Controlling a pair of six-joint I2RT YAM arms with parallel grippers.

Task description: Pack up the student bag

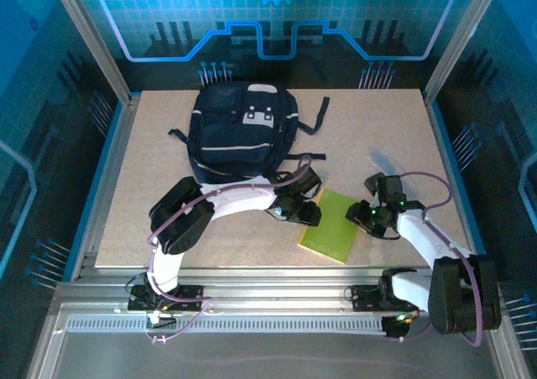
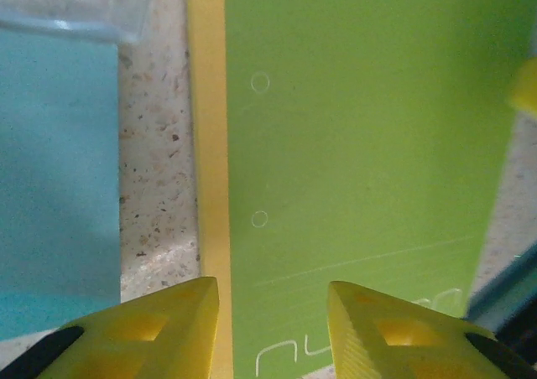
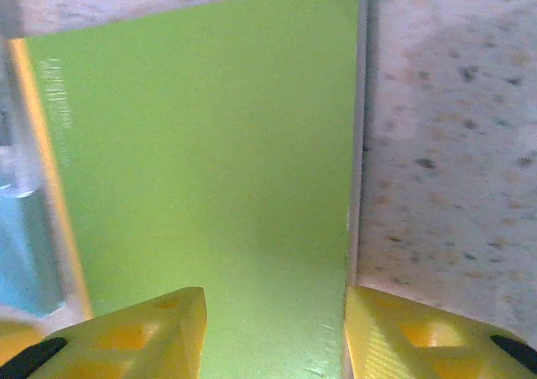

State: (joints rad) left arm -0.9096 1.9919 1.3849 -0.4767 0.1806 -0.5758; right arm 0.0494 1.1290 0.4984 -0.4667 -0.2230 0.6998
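Note:
The student bag (image 1: 243,132), dark navy with pale patches and black straps, lies flat at the back middle of the table. A lime-green book (image 1: 330,225) with a yellow spine (image 2: 210,144) lies flat near the front, to the bag's right. My left gripper (image 1: 302,214) hangs low over the book's left side. Its yellow fingers (image 2: 168,329) stand apart above the cover (image 2: 352,144) beside the spine. My right gripper (image 1: 361,216) is at the book's right side, jaws apart. One finger (image 3: 151,333) is over the cover (image 3: 201,161), the other (image 3: 419,337) at the page edge.
A pale blue flat thing (image 2: 59,169) beside clear plastic lies on the speckled table (image 2: 159,169), just past the book's spine. A small clear object (image 1: 382,157) lies at the back right. Metal frame posts and rails border the table.

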